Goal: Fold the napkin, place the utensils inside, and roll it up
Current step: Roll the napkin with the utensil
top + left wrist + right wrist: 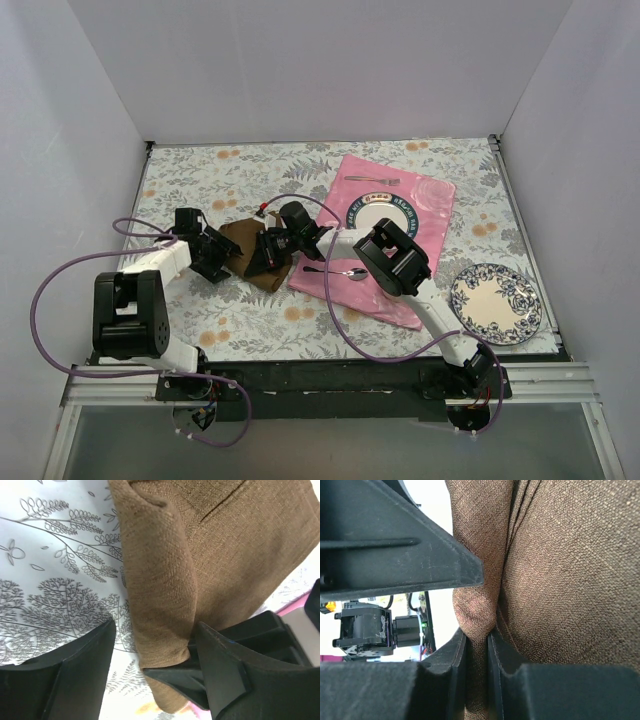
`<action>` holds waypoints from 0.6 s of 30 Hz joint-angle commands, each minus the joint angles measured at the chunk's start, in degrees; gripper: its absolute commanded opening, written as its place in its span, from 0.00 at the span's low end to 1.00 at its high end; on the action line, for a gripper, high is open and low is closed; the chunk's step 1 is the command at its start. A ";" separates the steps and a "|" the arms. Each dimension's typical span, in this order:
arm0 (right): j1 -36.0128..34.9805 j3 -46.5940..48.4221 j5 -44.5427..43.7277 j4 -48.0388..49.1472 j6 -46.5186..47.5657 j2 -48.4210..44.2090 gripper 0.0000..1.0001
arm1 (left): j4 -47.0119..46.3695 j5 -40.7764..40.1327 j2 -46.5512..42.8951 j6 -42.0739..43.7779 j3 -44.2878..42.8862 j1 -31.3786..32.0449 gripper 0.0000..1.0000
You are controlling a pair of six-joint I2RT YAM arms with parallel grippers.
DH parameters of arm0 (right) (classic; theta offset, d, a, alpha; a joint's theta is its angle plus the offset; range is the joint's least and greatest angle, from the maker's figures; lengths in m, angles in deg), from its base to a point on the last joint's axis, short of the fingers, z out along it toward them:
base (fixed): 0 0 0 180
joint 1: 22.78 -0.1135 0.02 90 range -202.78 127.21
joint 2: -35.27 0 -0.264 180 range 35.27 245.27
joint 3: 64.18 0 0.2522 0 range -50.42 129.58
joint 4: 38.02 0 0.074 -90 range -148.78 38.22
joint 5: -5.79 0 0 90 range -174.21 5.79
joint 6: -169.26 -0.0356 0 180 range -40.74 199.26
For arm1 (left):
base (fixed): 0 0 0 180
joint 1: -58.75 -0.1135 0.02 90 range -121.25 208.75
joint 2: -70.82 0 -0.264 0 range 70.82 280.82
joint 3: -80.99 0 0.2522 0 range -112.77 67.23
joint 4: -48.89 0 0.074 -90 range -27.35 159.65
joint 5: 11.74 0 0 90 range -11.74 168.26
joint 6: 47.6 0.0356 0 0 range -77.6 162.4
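Note:
The dark brown napkin (241, 240) lies crumpled on the floral tablecloth, left of the pink mat (430, 205). My right gripper (266, 252) is shut on a pinched fold of it; the right wrist view shows the cloth (560, 570) squeezed between the fingers (451, 675). My left gripper (222, 262) is open at the napkin's left edge; in the left wrist view its fingers (75, 675) stand wide on either side of a hanging fold (160, 605). A fork (372, 180) lies at the mat's far edge. A spoon (337, 270) lies at its near left.
A patterned plate (398, 212) sits on the pink mat, partly behind my right arm. A second floral plate (495, 303) stands at the near right. White walls close in the table on three sides. Purple cables loop beside both arms.

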 commanded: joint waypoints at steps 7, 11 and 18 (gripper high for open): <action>-0.27 1.26 -1.19 -7.91 7.08 -1.56 0.04 | -1.51 -3.52 6.91 -1.50 -2.26 -0.15 0.18; -0.97 6.08 -6.64 -21.52 18.40 -3.58 0.20 | 0.51 -2.91 9.38 0.69 -4.20 -0.24 0.00; -5.89 13.31 -27.11 -42.55 41.35 -10.33 0.64 | 5.16 0.96 10.69 2.54 -5.34 -0.24 0.00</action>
